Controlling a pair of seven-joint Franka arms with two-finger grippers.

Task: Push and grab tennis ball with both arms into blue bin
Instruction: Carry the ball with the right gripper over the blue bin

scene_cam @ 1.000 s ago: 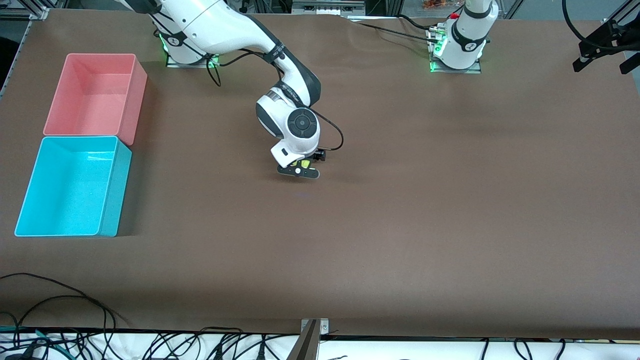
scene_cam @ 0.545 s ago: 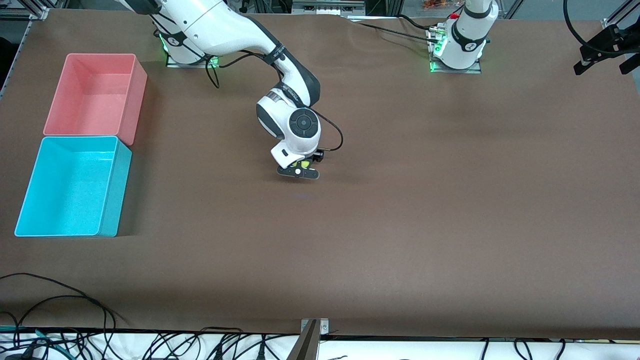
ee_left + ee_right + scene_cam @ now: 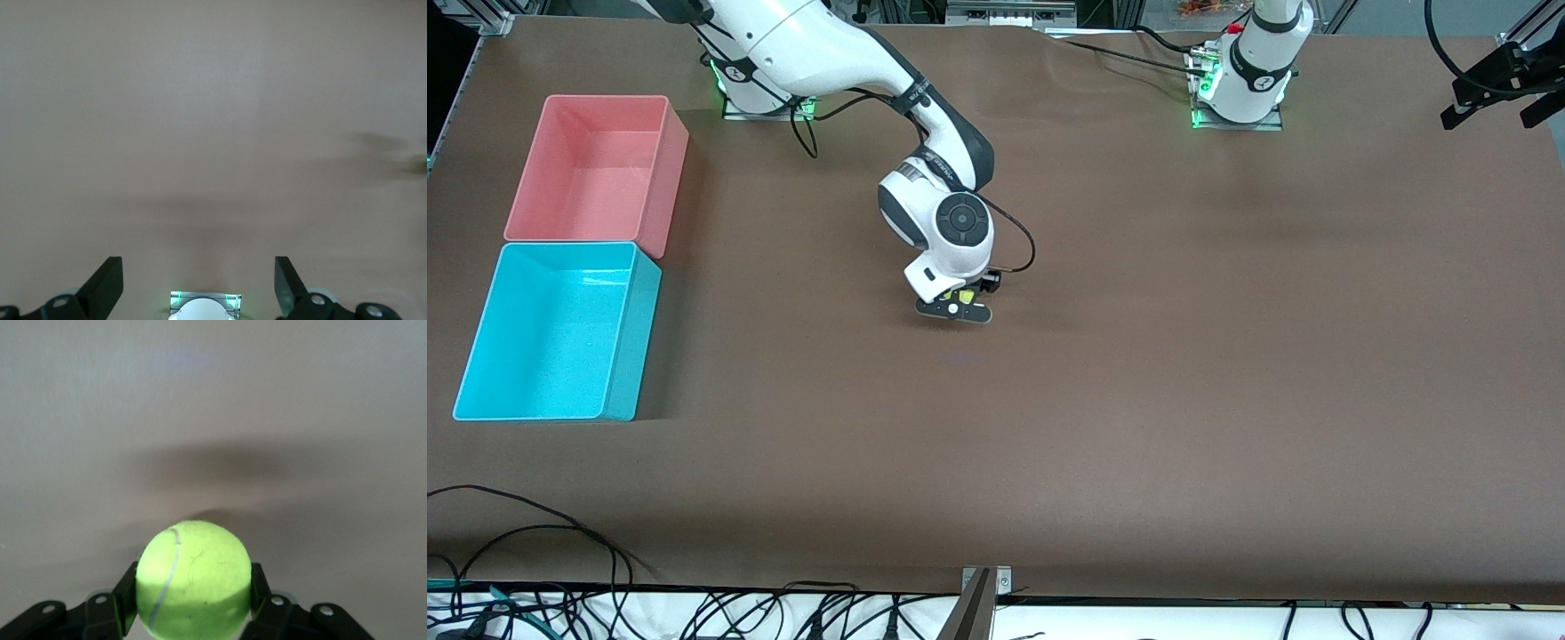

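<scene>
The tennis ball [image 3: 967, 291] is clamped in my right gripper [image 3: 955, 308], held just above the brown table near its middle. In the right wrist view the ball [image 3: 193, 577] fills the gap of the right gripper [image 3: 193, 590], with a black finger pressed on each side and its shadow on the table below. The blue bin [image 3: 630, 347] stands empty at the right arm's end of the table, well away from the ball. My left gripper [image 3: 199, 270] is open and empty, high over the left arm's base [image 3: 203, 303]; it is at the top right of the front view.
An empty pink bin [image 3: 665, 178] touches the blue bin, farther from the front camera. The left arm's base [image 3: 1249, 80] stands at the table's back edge. My black left gripper is at the left arm's end. Cables [image 3: 534, 569] lie along the front edge.
My right gripper has closed on the ball. The left arm has not moved.
</scene>
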